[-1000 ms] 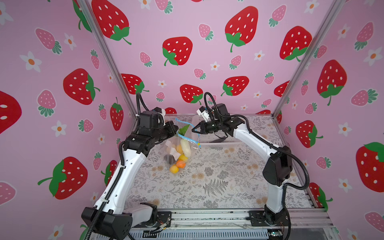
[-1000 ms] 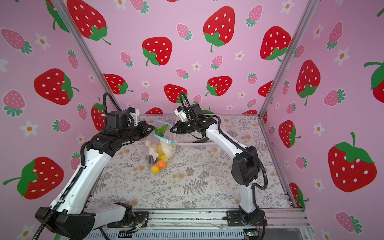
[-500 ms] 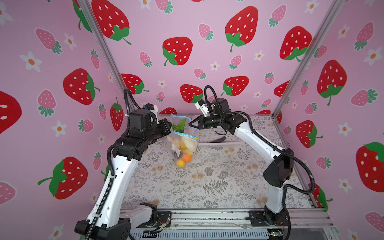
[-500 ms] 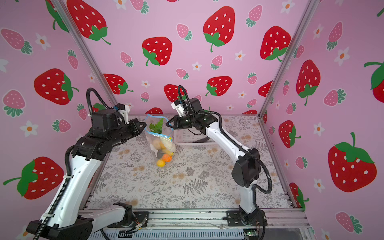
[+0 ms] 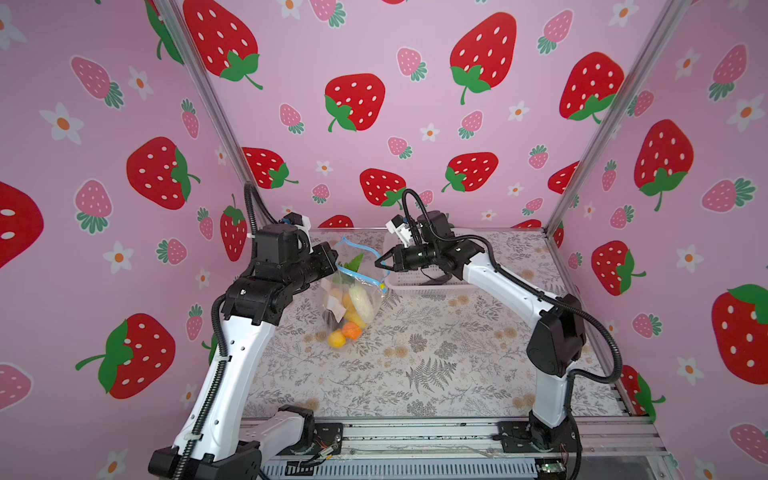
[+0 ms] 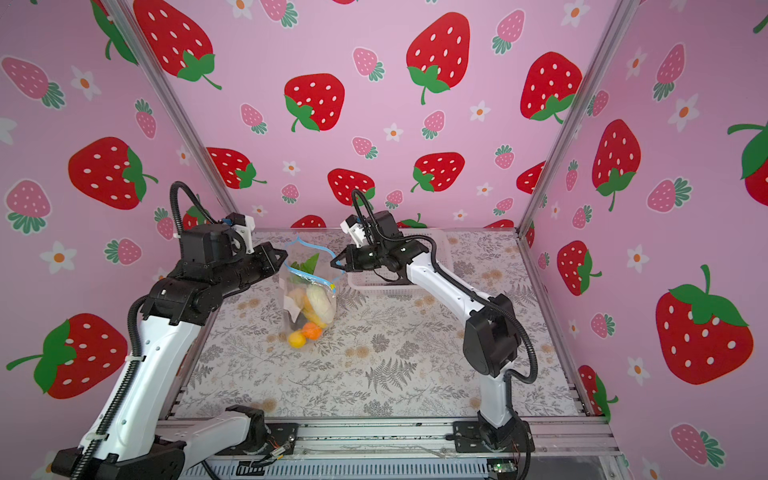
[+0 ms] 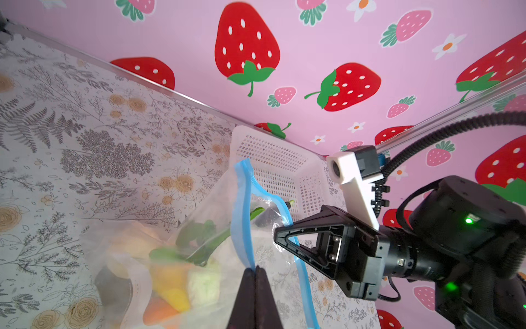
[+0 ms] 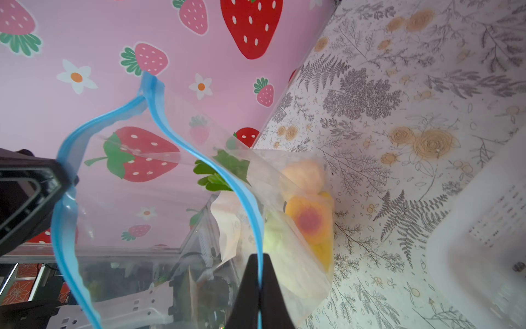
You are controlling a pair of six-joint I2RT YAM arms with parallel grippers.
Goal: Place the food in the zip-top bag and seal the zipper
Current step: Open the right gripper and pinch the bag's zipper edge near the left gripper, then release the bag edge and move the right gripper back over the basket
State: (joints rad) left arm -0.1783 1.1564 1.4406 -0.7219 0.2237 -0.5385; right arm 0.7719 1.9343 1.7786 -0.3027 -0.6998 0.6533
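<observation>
A floral-patterned table is seen in both top views, with a white perforated basket set at its rear, right of the middle. The zip-top bag is held up over the table, just left of the basket, slung between the two grippers. Whether its bottom touches the table cannot be told. The food is gathered inside the bag: yellow, orange, white, beige and dark pieces low down, green leaves near the mouth. The left gripper is seen with its jaws pressed together on one lip of the zipper. The right gripper is seen with its jaws pinched on the opposite lip. The two blue lips are held apart, so the mouth is unsealed.
</observation>
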